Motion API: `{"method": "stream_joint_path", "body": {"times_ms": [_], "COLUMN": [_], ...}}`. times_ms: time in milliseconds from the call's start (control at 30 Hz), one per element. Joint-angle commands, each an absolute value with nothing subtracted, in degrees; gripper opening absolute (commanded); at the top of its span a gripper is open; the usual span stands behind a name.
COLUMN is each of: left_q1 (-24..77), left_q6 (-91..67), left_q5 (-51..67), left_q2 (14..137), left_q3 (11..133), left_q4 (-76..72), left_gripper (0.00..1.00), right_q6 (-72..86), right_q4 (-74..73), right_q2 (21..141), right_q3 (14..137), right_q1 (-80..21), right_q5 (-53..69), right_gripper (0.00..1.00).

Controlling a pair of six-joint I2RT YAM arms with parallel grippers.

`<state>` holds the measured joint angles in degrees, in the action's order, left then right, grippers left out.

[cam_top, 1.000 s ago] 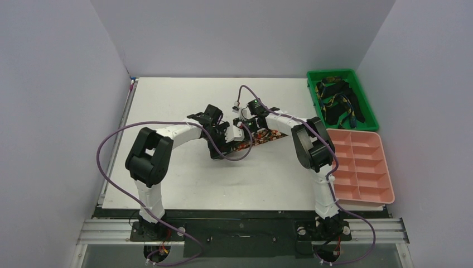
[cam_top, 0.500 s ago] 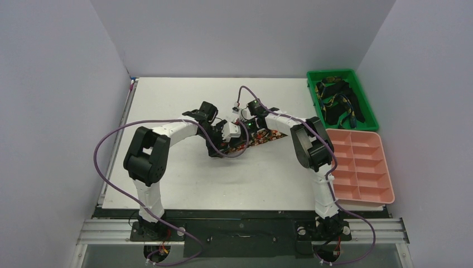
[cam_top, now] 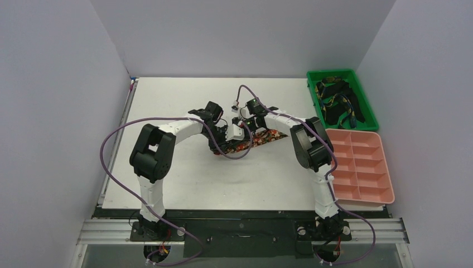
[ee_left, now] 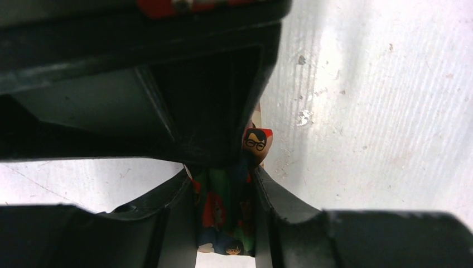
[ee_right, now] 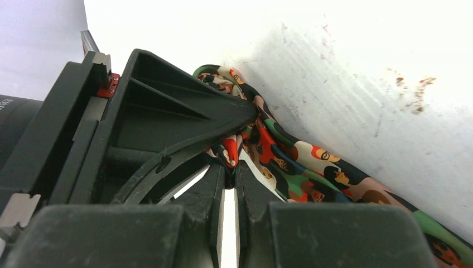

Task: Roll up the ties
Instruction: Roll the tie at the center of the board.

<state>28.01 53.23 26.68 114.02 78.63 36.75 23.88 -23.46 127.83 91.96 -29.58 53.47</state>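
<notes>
Left tool (ee_left: 226, 187) grips tie (ee_left: 222, 209); green bin (cam_top: 330, 72) holds ties (cam_top: 338, 104).

Tie (cam_top: 269, 137) on table (cam_top: 178, 184) centre, bin (cam_top: 329, 72) holding ties (cam_top: 337, 103) far right, tray (cam_top: 357, 132) before it

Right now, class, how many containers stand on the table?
2. A green bin holding dark ties sits at the far right corner; a pink divided tray lies directly in front of it. None appears hidden.

Tie (ee_right: 290, 162) – dark w/ red, green & orange little faces. Far-right bin (cam_top: 330, 72) green, ties (cam_top: 334, 109) in it black w/ yellow-blue bits. Near tray (cam_top: 368, 167) – pink.
</notes>
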Motion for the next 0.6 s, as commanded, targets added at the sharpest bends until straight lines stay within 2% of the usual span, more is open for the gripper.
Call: {"method": "stream_joint_path", "body": {"times_ms": [0,67,133,167,267,400,567], "left_q1": [27.29,26.32,25.43,25.06,22.90,20.51,19.69], "left_q6": [57.26,57.66,56.39,55.71,52.40,50.32,50.54], "left_q5": [28.20,28.02,27.56,27.74,30.42,32.34,33.83], "left_q2": [110.77,109.73,108.92,108.13,105.48,101.68,99.31], "left_q3": [76.59,74.72,73.20,72.33,69.06,64.73,61.75], "left_q4": [45.38,45.52,44.22,42.65,39.31,34.65,31.54], "left_gripper": [0.26,0.25,0.29,0.39,0.59,0.64,0.65], "right_q6": [23.72,21.39,18.53,17.64,16.81,10.91,11.00], "right_q4": [-22.68,-24.83,-28.16,-29.61,-30.32,-36.07,-36.15], "right_q2": [128.02,129.12,130.84,131.34,133.18,134.40,134.17], "right_q3": [94.44,94.95,96.47,97.46,98.33,99.44,98.79], "right_q1": [-30.96,-31.82,-32.67,-33.06,-33.24,-33.43,-33.19], "right_q5": [53.80,52.76,50.76,50.16,46.58,44.62,43.46], "right_gripper": [0.00,0.00,0.00,0.00,0.00,0.00,0.00]}}
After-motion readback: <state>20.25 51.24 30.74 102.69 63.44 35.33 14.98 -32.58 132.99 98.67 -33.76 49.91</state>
